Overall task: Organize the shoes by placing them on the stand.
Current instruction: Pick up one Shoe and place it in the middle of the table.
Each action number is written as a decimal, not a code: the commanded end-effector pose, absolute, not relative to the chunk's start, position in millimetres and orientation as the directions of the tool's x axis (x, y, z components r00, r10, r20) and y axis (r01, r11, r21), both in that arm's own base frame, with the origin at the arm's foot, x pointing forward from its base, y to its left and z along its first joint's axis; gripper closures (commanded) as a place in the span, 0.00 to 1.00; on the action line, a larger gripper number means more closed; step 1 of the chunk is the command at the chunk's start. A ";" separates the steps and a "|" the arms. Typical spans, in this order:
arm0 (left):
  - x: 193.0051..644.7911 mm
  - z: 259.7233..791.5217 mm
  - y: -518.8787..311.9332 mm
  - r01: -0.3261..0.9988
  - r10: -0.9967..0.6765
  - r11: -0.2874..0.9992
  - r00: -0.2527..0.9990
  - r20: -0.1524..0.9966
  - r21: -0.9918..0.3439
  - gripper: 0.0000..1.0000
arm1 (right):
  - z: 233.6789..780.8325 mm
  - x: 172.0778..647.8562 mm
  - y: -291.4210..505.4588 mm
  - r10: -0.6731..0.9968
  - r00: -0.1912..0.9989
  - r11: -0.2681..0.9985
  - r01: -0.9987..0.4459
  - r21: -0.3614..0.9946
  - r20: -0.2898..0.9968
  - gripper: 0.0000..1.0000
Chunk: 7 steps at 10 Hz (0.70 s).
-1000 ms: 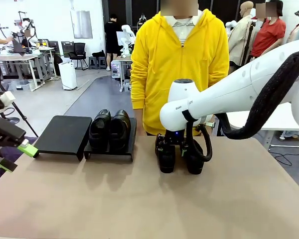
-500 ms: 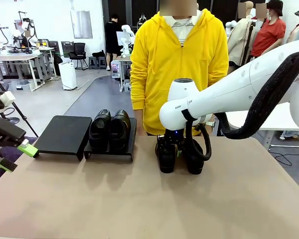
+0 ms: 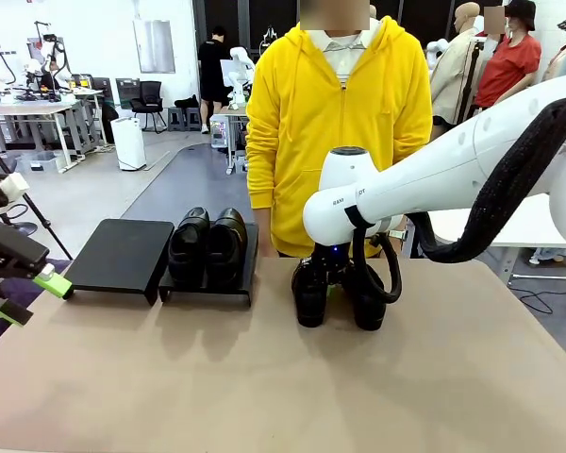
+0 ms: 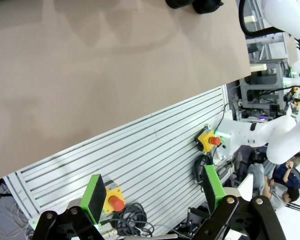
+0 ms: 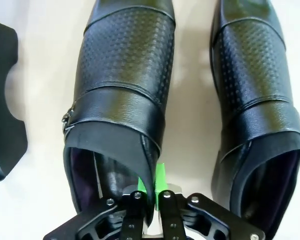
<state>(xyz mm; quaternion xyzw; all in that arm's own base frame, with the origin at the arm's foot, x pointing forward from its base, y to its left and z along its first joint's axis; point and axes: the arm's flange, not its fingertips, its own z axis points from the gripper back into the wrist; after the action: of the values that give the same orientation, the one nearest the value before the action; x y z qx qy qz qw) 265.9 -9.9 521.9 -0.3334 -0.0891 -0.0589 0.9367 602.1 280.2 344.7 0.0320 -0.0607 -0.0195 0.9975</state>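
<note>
Green-padded fingers spread wide, the left gripper [image 3: 30, 298] hangs off the near left table edge, holding nothing. At mid-table, the right gripper [image 5: 154, 187] is clamped on the inner collar wall of the left loose shoe [image 5: 122, 100]. The partner shoe [image 5: 255, 90] stands just beside it, untouched. That hold is on thin leather at the heel end, so the lift probably wants to be slow and straight up, toe clear of the table, before moving left to the empty stand section [image 3: 123, 253]. The right section beside it already carries two shoes [image 3: 208, 247]. Dark lettering on the white arm [image 3: 434, 179] is too small to read; no shoe brand is legible.
</note>
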 end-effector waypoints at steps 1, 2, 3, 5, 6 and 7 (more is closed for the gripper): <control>266.8 524.5 -9.5 0.165 -0.044 0.760 0.978 0.204 -0.629 0.00 | 366.6 595.6 275.7 -0.015 0.991 0.997 0.005 0.078 0.130 1.00; 266.8 524.5 -9.5 0.165 -0.044 0.760 0.978 0.204 -0.629 0.00 | 390.9 582.1 268.0 -0.027 0.989 0.996 0.015 0.084 0.147 1.00; 266.8 524.5 -9.5 0.165 -0.044 0.760 0.978 0.204 -0.629 0.00 | 419.2 562.9 260.9 -0.034 0.986 0.996 0.020 0.083 0.163 1.00; 266.8 524.5 -9.5 0.165 -0.044 0.760 0.978 0.204 -0.629 0.00 | 477.0 504.8 244.1 -0.086 0.991 0.988 0.072 0.134 0.103 1.00; 266.8 524.5 -9.5 0.165 -0.044 0.760 0.978 0.204 -0.629 0.00 | 504.1 457.6 231.0 -0.098 0.993 0.984 0.087 0.157 0.065 1.00; 266.8 524.5 -9.5 0.165 -0.044 0.760 0.978 0.204 -0.629 0.00 | 518.1 422.0 223.6 -0.102 0.995 0.980 0.100 0.175 0.003 1.00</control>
<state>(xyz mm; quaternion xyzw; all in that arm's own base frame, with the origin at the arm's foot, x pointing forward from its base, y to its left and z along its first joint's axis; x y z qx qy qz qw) 266.5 -9.8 521.9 -0.3334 -0.0884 -0.0586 0.9368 461.9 243.7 506.6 0.0662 -0.0276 -0.0470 0.9963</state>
